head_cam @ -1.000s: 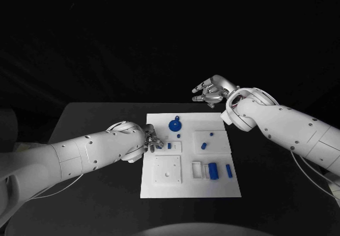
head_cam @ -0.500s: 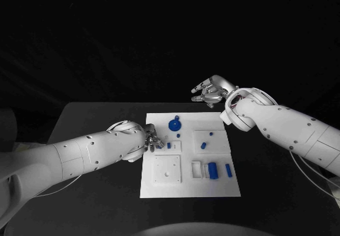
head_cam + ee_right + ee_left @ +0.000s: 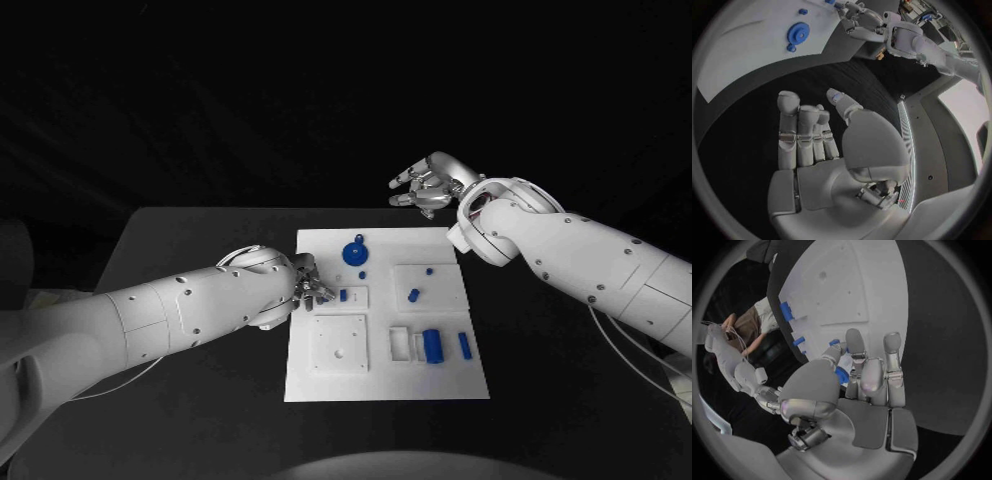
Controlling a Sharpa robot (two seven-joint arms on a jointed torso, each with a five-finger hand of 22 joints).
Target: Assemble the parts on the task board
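The left hand (image 3: 307, 285) rests at the left edge of the task board (image 3: 387, 385), fingers extended over a small blue part (image 3: 841, 374); whether it holds the part cannot be determined. The right hand (image 3: 428, 186) hovers beyond the board's far edge, fingers apart, holding nothing. The right wrist view shows the round blue part (image 3: 797, 34), its tab pointing away from the board's centre.

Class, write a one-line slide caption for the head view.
Left hand works at the task board's edge near small blue parts; right hand hangs empty beyond it.
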